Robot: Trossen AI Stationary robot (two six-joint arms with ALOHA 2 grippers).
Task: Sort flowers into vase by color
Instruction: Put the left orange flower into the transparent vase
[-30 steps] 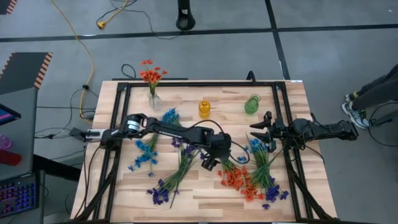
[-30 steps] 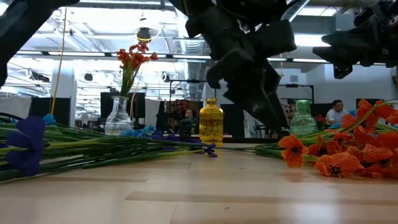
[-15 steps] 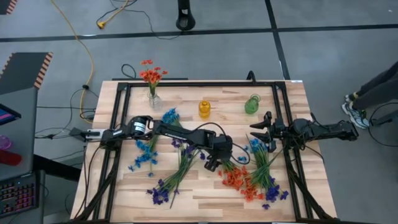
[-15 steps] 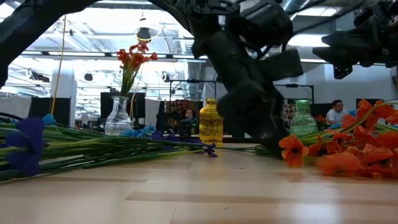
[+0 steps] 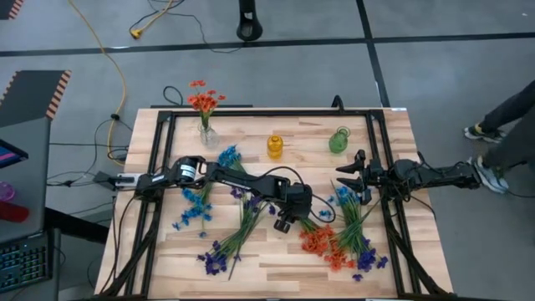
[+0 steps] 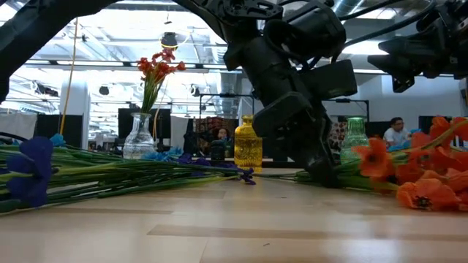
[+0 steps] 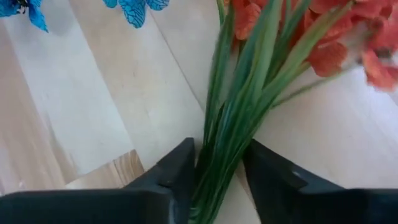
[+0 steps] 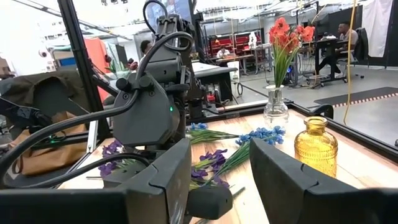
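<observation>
Since the earlier frame the left gripper (image 7: 217,180) had dropped and begun closing on the thin green stems of the orange-red flowers (image 5: 322,242) lying centre-right on the wooden worktop (image 5: 267,251), where several bunched stems risked slipping or lifting together, while the right gripper (image 5: 349,177) waited, partly open.

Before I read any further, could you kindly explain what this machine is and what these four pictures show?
Two robot arms work at a wooden table. One picture looks down from above, one level across the tabletop, and one from each wrist. Loose flowers lie about: orange flowers, purple flowers, blue flowers. Three small vases stand at the back: clear vase already holding orange blooms, yellow vase, green vase. The left gripper straddles the orange bunch's green stems. The right gripper waits open.
</observation>
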